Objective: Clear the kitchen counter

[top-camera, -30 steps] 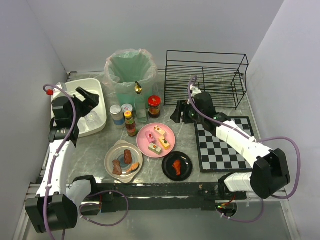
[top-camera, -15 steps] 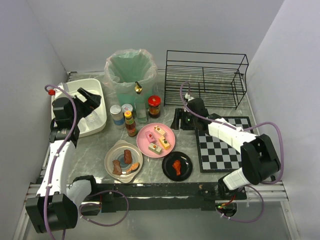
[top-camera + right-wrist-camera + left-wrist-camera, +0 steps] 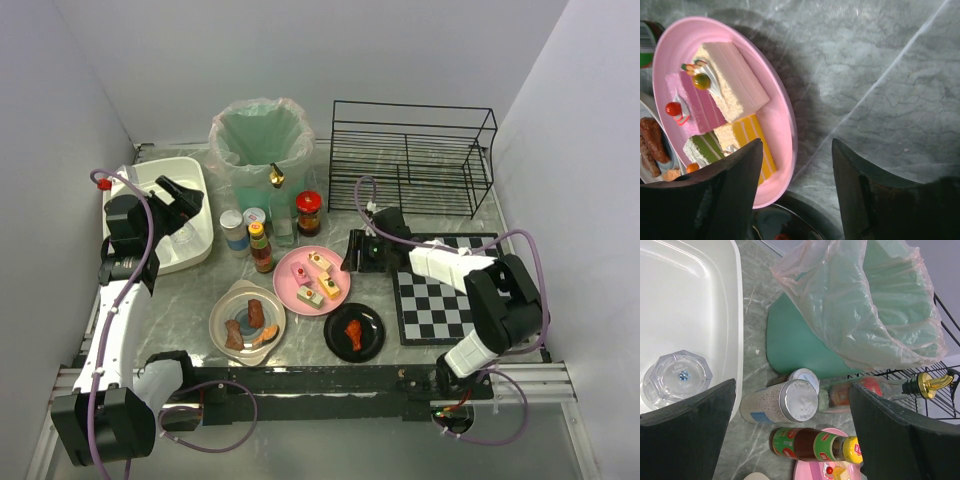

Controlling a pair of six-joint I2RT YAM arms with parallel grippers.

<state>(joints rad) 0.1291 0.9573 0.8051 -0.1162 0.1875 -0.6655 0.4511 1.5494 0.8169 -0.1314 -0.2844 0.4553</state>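
**Two pincers open, one pink plate lined up**

Plenty of ground to clear here. The kitchen counter (image 3: 190, 290), grey marble, runs directly beneath both pincers and is loaded with food and jars. Beyond the right pincer (image 3: 797, 145) stands the wire rack (image 3: 412, 150), likely a home for clean items.

The white tub (image 3: 685, 300) sits beside one finger of the left pincer (image 3: 792, 385). That pincer is spread as wide as it goes and grips nothing. I'd say it hangs there because the tub takes the dishes, and a clear glass (image 3: 677, 377) lies inside. The round-lidded shaker (image 3: 790, 400) shows right under its gap.

Now the pink plate (image 3: 780, 125). Its rim runs just below the gap of the right pincer, whose fingers are apart with nothing held. That low, rim-on placement reads as lining up for an edge pinch. The cake slices (image 3: 732, 80) ride loose on the plate, off to one finger's side, so tilting looks risky.
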